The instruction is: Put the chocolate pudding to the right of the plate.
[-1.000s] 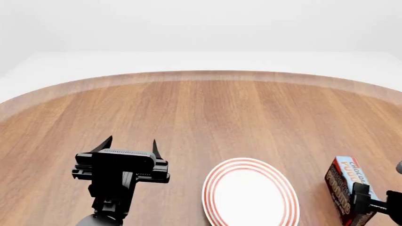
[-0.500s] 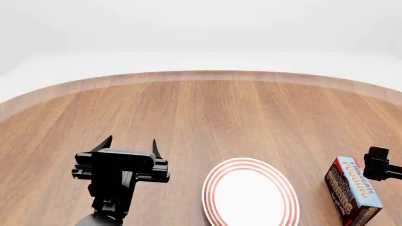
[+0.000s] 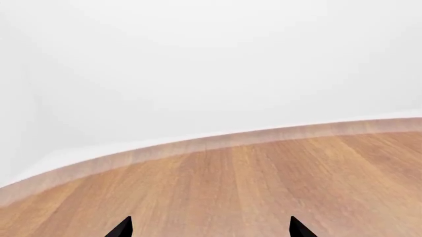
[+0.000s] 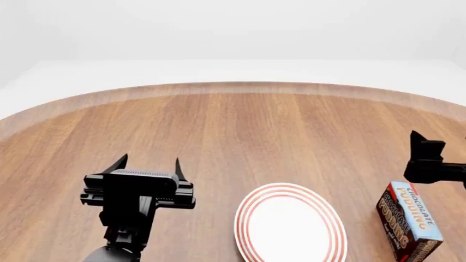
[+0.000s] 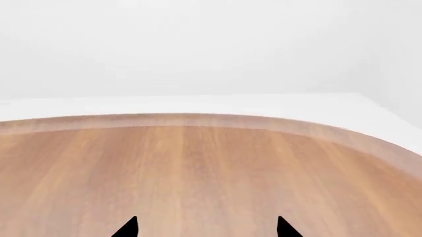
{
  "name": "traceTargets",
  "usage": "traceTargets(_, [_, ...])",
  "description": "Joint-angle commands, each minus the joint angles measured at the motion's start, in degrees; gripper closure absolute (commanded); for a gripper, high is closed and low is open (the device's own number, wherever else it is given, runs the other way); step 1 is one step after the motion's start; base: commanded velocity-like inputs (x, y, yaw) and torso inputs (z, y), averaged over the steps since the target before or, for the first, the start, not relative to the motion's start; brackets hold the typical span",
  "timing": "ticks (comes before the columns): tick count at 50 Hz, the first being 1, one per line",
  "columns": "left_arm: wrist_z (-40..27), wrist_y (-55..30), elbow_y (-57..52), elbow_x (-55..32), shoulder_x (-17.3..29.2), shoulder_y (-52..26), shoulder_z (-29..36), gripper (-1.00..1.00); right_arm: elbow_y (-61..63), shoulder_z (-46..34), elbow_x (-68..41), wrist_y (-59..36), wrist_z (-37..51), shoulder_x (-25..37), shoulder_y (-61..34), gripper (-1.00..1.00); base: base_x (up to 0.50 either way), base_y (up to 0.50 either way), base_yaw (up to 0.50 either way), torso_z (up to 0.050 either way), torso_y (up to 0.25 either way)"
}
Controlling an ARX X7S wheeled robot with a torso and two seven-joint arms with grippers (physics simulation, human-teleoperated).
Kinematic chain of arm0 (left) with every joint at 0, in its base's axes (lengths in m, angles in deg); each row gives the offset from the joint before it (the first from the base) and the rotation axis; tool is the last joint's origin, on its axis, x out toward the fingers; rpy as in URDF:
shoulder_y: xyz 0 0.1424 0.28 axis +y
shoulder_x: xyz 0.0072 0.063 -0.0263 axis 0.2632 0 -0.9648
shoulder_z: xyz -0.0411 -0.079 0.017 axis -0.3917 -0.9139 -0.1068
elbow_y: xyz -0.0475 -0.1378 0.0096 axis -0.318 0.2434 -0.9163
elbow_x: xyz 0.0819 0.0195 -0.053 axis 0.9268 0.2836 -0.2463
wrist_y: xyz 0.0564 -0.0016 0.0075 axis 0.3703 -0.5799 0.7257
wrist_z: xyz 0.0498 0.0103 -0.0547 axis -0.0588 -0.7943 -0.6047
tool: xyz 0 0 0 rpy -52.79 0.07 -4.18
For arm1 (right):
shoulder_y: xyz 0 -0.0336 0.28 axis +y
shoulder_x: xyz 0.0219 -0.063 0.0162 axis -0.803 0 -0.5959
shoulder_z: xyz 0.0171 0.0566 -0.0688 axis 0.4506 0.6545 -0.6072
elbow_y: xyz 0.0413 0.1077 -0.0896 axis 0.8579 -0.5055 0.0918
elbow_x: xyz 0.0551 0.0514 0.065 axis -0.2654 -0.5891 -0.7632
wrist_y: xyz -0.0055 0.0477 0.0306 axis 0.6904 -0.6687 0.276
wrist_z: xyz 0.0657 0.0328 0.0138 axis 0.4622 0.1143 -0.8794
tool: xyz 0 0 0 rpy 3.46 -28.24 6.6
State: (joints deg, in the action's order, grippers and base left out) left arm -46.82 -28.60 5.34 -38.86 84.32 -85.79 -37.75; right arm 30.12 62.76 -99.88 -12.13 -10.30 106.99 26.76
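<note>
In the head view the chocolate pudding [image 4: 409, 221], a dark brown carton with a light blue top, lies on the wooden table just right of the plate [image 4: 291, 225], with a small gap between them. The plate is white with red rings. My right gripper [image 4: 439, 146] is open and empty, above and beyond the carton at the view's right edge, partly cut off. In the right wrist view its open tips [image 5: 205, 228] frame bare wood. My left gripper [image 4: 148, 163] is open and empty, left of the plate. Its tips [image 3: 209, 228] also frame bare wood.
The round wooden table [image 4: 233, 125] curves away to its far edge [image 4: 233, 86], with white floor beyond. The carton sits near the head view's lower right corner. Only the table's far edge shows in both wrist views.
My right gripper, which was at the carton, has drawn away from it, up and towards the far side. The carton stays on the table right of the plate. The left arm barely shifted.
</note>
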Motion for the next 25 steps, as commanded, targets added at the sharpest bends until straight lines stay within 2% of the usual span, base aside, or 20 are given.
traceTargets(1, [-0.35, -0.37, -0.57, -0.15, 0.26, -0.25, 0.06, -1.0, 15.18, 6.02, 3.13, 5.05, 3.98, -5.12, 5.65, -1.0, 0.0, 0.0, 0.0, 0.0, 0.0])
traceTargets(12, [-0.8, -1.91, -2.09, -0.44, 0.47, -1.35, 0.28, -1.0, 20.99, -1.9, 6.65, 3.96, 6.85, -6.26, -0.3, -1.0, 0.0, 0.0, 0.0, 0.0, 0.0])
traceTargets(14, [-0.97, -2.84, -2.93, -0.67, 0.6, -1.9, 0.18, -1.0, 22.25, -6.09, 11.45, 2.36, 7.8, -7.08, -2.75, -1.0, 0.0, 0.0, 0.0, 0.0, 0.0])
traceTargets(20, [-1.5, -5.73, -5.24, -1.38, 0.81, -4.61, -0.45, -1.0, 24.36, -9.0, 16.25, 3.6, 7.52, -10.48, -4.27, -1.0, 0.0, 0.0, 0.0, 0.0, 0.0])
traceTargets(25, [-2.31, -10.71, -8.14, -2.2, 0.82, -10.06, -1.05, -1.0, 25.04, -14.94, 24.57, 1.87, 8.17, -13.0, -7.83, -1.0, 0.0, 0.0, 0.0, 0.0, 0.0])
